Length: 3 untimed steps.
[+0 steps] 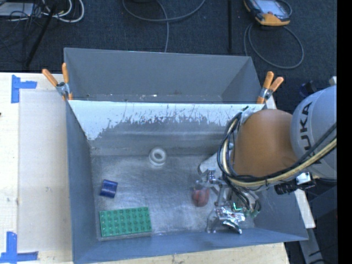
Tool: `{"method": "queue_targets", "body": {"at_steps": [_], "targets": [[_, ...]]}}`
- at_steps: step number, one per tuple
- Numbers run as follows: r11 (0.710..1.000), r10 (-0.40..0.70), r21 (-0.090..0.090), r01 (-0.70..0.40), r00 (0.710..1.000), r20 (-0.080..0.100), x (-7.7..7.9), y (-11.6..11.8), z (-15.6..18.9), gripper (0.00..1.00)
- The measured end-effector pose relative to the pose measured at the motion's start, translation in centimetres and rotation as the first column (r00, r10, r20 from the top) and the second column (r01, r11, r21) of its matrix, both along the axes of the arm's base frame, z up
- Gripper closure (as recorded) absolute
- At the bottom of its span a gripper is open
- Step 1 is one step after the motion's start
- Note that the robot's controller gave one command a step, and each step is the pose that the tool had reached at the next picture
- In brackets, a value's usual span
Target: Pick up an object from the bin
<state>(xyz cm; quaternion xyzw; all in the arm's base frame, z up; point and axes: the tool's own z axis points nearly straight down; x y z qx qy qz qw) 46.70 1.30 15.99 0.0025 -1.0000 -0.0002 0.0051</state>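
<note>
I am working the pincer [226, 222] low in the front right corner of the bin [165, 131], close to its floor. From this angle I cannot tell whether it is wide or narrow, and nothing is showing in its grip. The nearest thing is a small reddish-brown lump [200, 196], lying just beside the pincer toward the bin's middle and apart from it. I am judging that lump to be the likeliest pick.

To do this well, I am planning to rise a little off the floor, shift over until the lump sits centred beneath the pincer, then come straight down. The sloping wall nearby is leaving little room, and a sideways nudge could roll the lump away. A white ring [158, 157], a blue cylinder [108, 188] and a green studded plate [125, 223] are lying well apart toward the view's left, so they are not crowding the approach.
</note>
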Motion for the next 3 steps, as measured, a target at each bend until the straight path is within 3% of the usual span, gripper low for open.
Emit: {"method": "queue_targets", "body": {"at_steps": [1,2,3], "targets": [[0.984,-0.179,0.002,0.179,0.984,0.011,5.4,-2.4,-8.9,0.0],[0.984,-0.178,0.002,0.178,0.984,0.017,5.6,-2.5,-8.6,1.0],[0.99,-0.141,0.001,0.141,0.99,0.017,4.2,-3.5,5.4,1.0]]}}
